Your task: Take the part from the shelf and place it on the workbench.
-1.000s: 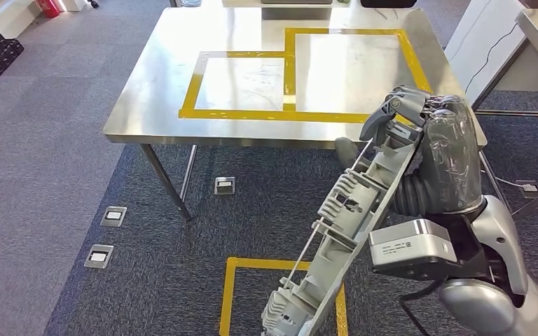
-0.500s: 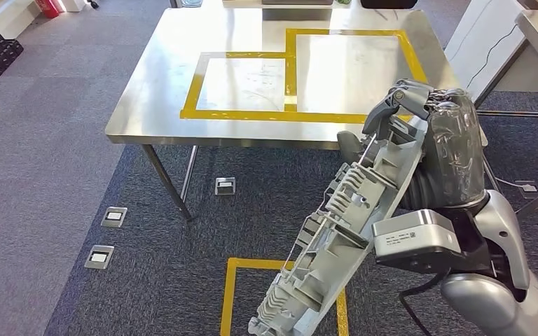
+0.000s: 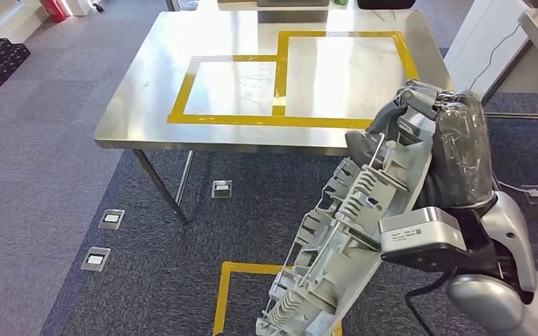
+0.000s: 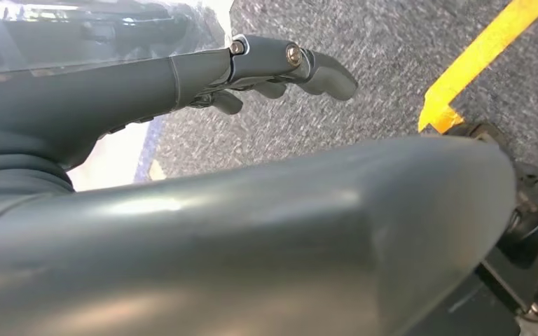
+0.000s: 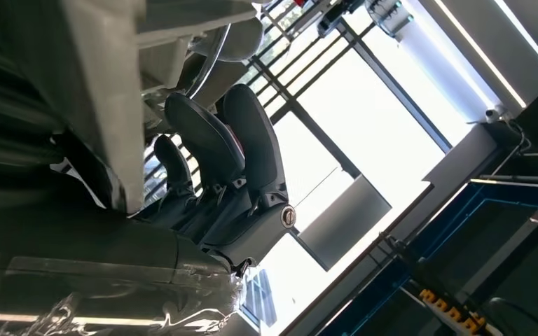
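A steel bench marked with yellow tape rectangles stands ahead, its taped zones the likely drop point. The long grey ribbed plastic part hangs off the bench over carpet, gripped at its upper end by the right hand, fingers wrapped over the edge. Its long axis slants steeply, top toward the bench's near edge, bottom toward the floor. The left hand hangs by the floor, fingers loosely curled, holding nothing.
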Available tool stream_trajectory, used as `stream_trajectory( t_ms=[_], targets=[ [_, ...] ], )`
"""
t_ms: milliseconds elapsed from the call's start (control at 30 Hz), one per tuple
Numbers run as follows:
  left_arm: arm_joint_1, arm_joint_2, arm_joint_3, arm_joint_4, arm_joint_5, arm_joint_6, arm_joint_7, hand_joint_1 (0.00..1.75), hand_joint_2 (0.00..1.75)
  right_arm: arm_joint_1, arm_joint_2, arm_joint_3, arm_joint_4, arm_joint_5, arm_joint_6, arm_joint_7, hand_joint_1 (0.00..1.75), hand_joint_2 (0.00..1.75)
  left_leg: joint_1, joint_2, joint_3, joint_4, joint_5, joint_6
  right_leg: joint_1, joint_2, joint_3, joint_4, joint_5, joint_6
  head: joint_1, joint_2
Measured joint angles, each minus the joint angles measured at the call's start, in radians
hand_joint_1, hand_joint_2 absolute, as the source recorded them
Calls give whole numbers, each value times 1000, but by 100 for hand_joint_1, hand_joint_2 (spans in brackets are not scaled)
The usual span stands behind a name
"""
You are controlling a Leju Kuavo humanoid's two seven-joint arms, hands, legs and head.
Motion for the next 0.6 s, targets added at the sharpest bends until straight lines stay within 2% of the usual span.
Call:
stream_trajectory(
  t_ms=[67,100,167,200,233,267,300,367,400,433,467,533,600],
  targets=[
    [-2,0,0,0,0,0,0,0,175,-4,0,0,0,0,0,0,175,175,0,6,-18,47,-25,-1,3,-3,10,1,-9,-15,-13,0],
    [-3,0,0,0,0,1,0,0,175,-5,0,-1,1,0,0,-1,175,175,-3,9,-46,105,-48,1,6,-5,16,0,-13,-21,-20,0],
    [-4,0,0,0,-2,0,0,0,175,-6,0,0,1,0,1,-1,175,175,-12,10,-126,247,-92,10,14,-7,25,0,-21,-30,-30,0],
    [-3,0,0,0,-3,0,0,0,175,-6,0,0,2,0,1,-1,175,175,-16,10,-160,294,-96,17,20,-7,30,-1,-26,-34,-33,0],
    [-3,0,0,0,-5,0,0,0,175,-6,0,0,2,0,1,-1,175,175,-21,10,-179,306,-79,25,25,-7,36,-1,-30,-36,-35,0],
    [-2,0,0,0,-7,0,0,0,175,-6,0,0,3,0,0,-1,175,175,-27,10,-180,280,-43,37,31,-6,44,-1,-36,-38,-36,0],
    [-2,0,0,0,-9,0,0,0,175,-7,0,0,3,0,0,-3,175,175,-35,10,-166,223,6,52,36,-5,54,-1,-42,-39,-38,0],
    [-2,2,0,0,-10,0,0,0,175,-9,0,0,3,-1,0,-6,175,175,-51,13,-130,121,72,82,42,-5,72,-6,-52,-37,-34,0],
    [-2,2,0,1,-10,-1,0,0,175,-11,0,0,4,-2,-1,-7,175,175,-58,14,-117,92,84,92,42,-5,76,-9,-54,-33,-32,0],
    [-2,3,0,1,-10,-1,0,0,175,-11,0,0,4,-2,-2,-7,175,175,-62,15,-111,85,82,97,40,-6,77,-13,-54,-28,-31,0],
    [-3,2,0,0,-11,-1,0,0,175,-12,0,0,4,-3,-2,-7,175,175,-65,15,-106,73,82,98,39,-6,77,-17,-53,-22,-32,0],
    [-4,2,0,0,-12,0,0,0,175,-15,-1,-3,4,-4,-3,-7,175,175,-59,15,-86,29,72,98,38,-9,73,-15,-59,-12,-34,0],
    [-6,2,0,0,-14,2,0,0,175,-20,-3,-5,3,-4,-4,-7,175,175,-50,14,-66,-8,64,97,39,-9,39,46,-90,-3,-25,0]
  ],
)
